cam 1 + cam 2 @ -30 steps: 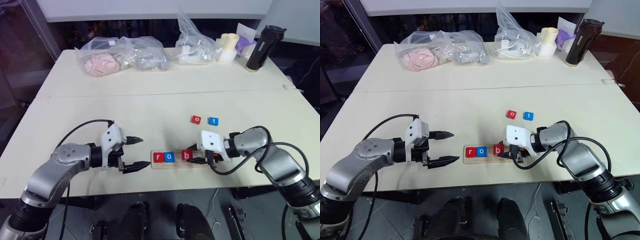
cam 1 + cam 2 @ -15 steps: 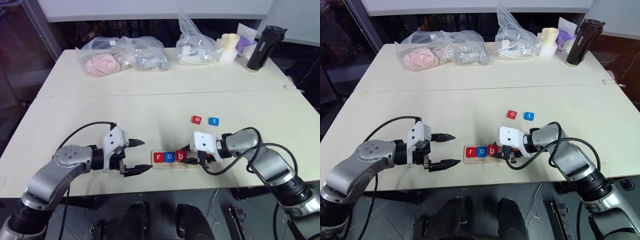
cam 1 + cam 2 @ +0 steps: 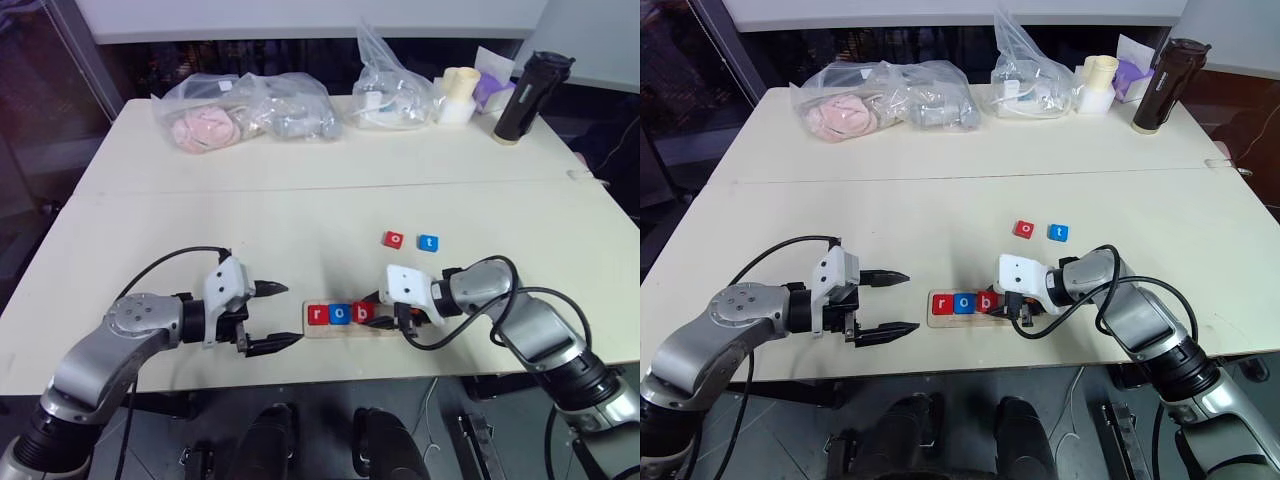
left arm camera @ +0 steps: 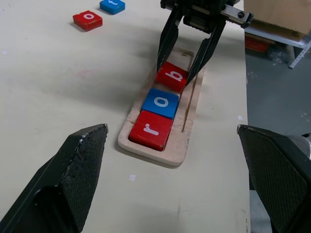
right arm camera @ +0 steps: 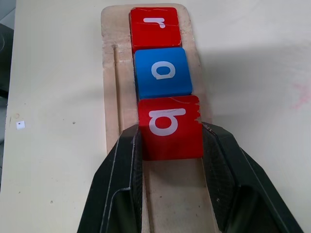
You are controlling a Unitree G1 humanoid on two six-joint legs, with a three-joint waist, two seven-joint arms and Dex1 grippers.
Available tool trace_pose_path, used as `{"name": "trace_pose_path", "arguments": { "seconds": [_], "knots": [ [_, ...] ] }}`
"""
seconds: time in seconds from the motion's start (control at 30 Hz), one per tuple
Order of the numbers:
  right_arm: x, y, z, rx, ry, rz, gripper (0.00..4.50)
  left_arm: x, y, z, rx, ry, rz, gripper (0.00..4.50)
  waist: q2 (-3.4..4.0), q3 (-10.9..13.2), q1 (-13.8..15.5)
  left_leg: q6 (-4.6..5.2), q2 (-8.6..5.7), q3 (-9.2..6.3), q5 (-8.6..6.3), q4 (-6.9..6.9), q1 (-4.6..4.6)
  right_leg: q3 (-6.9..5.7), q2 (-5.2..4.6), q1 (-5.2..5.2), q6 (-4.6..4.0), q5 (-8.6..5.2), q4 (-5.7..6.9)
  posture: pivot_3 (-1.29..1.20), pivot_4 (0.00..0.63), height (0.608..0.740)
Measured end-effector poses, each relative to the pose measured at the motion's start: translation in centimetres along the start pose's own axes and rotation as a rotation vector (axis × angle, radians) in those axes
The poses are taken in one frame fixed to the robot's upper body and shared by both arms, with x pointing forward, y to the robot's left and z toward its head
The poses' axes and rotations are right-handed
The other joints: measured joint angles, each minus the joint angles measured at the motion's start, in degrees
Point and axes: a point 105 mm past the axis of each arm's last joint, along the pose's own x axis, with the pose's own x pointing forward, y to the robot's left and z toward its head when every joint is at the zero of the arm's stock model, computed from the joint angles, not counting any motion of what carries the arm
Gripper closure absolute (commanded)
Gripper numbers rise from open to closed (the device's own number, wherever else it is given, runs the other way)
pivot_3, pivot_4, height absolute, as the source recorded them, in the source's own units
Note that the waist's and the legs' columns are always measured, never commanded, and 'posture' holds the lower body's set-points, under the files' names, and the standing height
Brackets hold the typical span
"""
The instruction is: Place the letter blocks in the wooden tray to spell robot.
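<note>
The wooden tray (image 5: 116, 97) lies near the table's front edge. It holds three letter blocks side by side: a red r (image 3: 318, 315), a blue o (image 3: 340, 314) and a red b (image 3: 362, 312). My right gripper (image 5: 171, 133) is shut on the red b, one finger on each side of it, low over the tray's right half. My left gripper (image 3: 290, 314) hangs open just left of the tray's end, holding nothing. Behind the tray, a loose red o (image 3: 393, 239) and a blue t (image 3: 428, 242) rest on the table.
Clear plastic bags (image 3: 245, 110) with soft items sit along the table's far side, beside white cups (image 3: 455, 95) and a black bottle (image 3: 520, 95). A seam (image 3: 300, 187) crosses the tabletop. The front edge runs close below the tray.
My right gripper slid the red b leftward along the tray until it met the blue o. The left gripper stayed open beside the tray.
</note>
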Motion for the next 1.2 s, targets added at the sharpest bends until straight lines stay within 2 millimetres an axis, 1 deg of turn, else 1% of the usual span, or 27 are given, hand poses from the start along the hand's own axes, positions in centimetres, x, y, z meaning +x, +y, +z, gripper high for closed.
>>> {"name": "trace_pose_path", "arguments": {
  "seconds": [0.27,0.37,0.43,0.47,0.5,0.67,0.77,0.87,0.9,0.93,0.97,1.03,1.07,1.13,1.2],
  "knots": [
    [0.1,0.1,0.0,-0.005,0.001,0.008,3.38,-0.1,0.2,-0.1,0.008,0.000,0.016,0.00,0.00,0.00,0.01,0.00,0.00,0.00,0.00,0.00,0.00,0.00,0.00,0.00,0.00,0.00,0.00,0.00,0.150,0.738],
    [0.2,0.1,0.1,-0.010,0.000,0.011,1.84,-0.1,0.3,-0.1,0.006,0.001,0.019,0.00,0.00,0.00,0.00,0.00,0.00,0.00,0.00,0.00,0.00,0.00,0.01,0.00,0.00,0.00,0.00,0.00,0.150,0.738],
    [0.3,0.0,0.2,-0.008,-0.003,0.011,0.93,-0.1,0.3,-0.1,0.006,0.001,0.021,0.00,0.00,0.00,0.00,0.00,0.00,0.00,0.00,0.00,0.00,0.00,0.01,0.00,0.00,0.00,0.00,0.00,0.150,0.738],
    [0.4,0.0,0.3,-0.008,-0.006,0.011,0.32,-0.1,0.3,-0.1,0.006,0.001,0.022,0.00,0.00,0.00,-0.01,0.00,0.00,0.00,0.00,0.00,0.00,0.00,0.01,0.00,0.00,0.00,0.01,0.00,0.150,0.738],
    [0.4,-0.1,0.3,-0.009,-0.006,0.010,0.03,-0.1,0.3,-0.1,0.007,0.000,0.023,0.00,0.00,0.00,0.02,0.00,0.00,0.00,0.00,0.00,0.00,0.00,0.01,0.00,0.01,0.00,0.01,0.00,0.150,0.738],
    [0.3,-0.2,0.3,-0.012,-0.005,0.007,0.03,0.0,0.5,-0.1,0.007,0.001,0.029,0.00,0.00,0.00,0.00,0.00,0.00,0.00,0.00,0.01,0.00,0.00,0.02,0.00,0.01,0.01,0.01,0.00,0.150,0.738],
    [0.0,-0.7,0.8,-0.015,-0.013,-0.010,0.03,0.0,0.5,-0.1,0.008,0.000,0.029,0.00,0.00,0.00,0.00,0.00,0.00,0.00,0.00,0.01,0.01,0.00,0.02,0.00,0.01,0.01,0.02,0.00,0.150,0.738],
    [-1.2,-2.8,2.2,0.003,-0.066,-0.123,0.03,0.0,0.6,0.0,0.011,-0.002,0.029,0.00,0.00,0.00,0.00,0.00,0.00,0.00,0.00,0.02,0.01,0.00,0.02,0.00,0.02,0.01,0.03,0.00,0.150,0.738],
    [-1.6,-3.9,2.7,0.017,-0.083,-0.186,0.03,0.0,0.6,0.0,0.011,-0.003,0.029,0.00,0.00,0.00,-0.06,-0.01,0.00,0.00,0.01,0.02,0.02,0.01,0.02,0.00,0.01,0.02,0.03,0.00,0.150,0.738],
    [-2.2,-5.6,3.3,0.044,-0.107,-0.282,0.03,0.0,0.6,0.0,0.011,-0.005,0.030,0.00,0.00,0.00,-0.15,-0.03,0.00,0.00,0.02,0.01,0.03,0.02,0.02,-0.01,-0.02,0.04,0.05,0.00,0.150,0.738],
    [-2.7,-6.8,3.6,0.064,-0.117,-0.358,0.03,0.1,0.6,0.1,0.013,-0.007,0.029,0.00,0.00,0.00,-0.08,-0.06,0.00,0.00,0.03,0.01,0.03,0.02,0.02,-0.02,-0.02,0.04,0.07,0.00,0.150,0.738],
    [-3.7,-9.3,3.3,0.140,-0.116,-0.531,0.03,0.1,0.6,0.2,0.015,-0.008,0.031,0.00,-0.02,-0.01,0.02,-0.08,0.00,-0.01,0.05,-0.02,0.03,0.02,0.02,-0.02,-0.03,0.04,0.09,0.00,0.150,0.738],
    [-3.9,-10.3,3.0,0.201,-0.115,-0.607,0.03,0.1,0.7,0.2,0.018,-0.010,0.031,0.00,-0.02,-0.02,0.04,-0.10,0.00,-0.01,0.06,-0.03,0.04,0.02,0.02,-0.04,-0.04,0.05,0.10,0.00,0.150,0.738],
    [-3.7,-11.6,1.9,0.335,-0.088,-0.729,0.03,0.1,0.7,0.4,0.022,-0.013,0.032,0.00,-0.02,-0.02,-0.02,-0.11,0.00,-0.01,0.07,-0.04,0.04,0.03,0.02,-0.04,-0.04,0.05,0.10,0.00,0.150,0.738],
    [-3.5,-12.3,0.7,0.460,-0.060,-0.829,0.03,0.2,0.8,0.5,0.026,-0.017,0.033,0.00,-0.01,-0.03,-0.06,-0.13,-0.01,0.00,0.08,-0.07,0.04,0.05,0.02,-0.06,-0.05,0.06,0.12,0.00,0.150,0.738]
  ]
}}
